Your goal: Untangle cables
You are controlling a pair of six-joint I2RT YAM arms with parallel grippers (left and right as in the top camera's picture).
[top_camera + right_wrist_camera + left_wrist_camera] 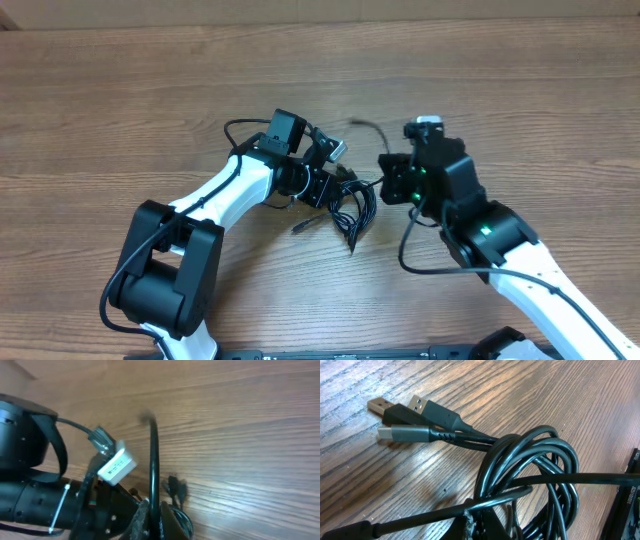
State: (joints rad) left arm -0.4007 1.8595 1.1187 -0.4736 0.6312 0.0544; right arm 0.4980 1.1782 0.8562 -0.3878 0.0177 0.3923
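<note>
Black cables (352, 208), knotted coil, frame centre, between both arms. My right claw (152, 514) pinches one strand; left claw (335, 190) pinches another. Risk: pulling apart could cinch the knot tighter.

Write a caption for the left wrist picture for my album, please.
Black cables coiled in loops on a wooden table, three plugs side by side.

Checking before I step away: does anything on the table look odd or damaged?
The cables loop over each other in a tangled coil, with three plugs splayed beside it. One cord end juts out from the right end effector. I see no clear damage.
</note>
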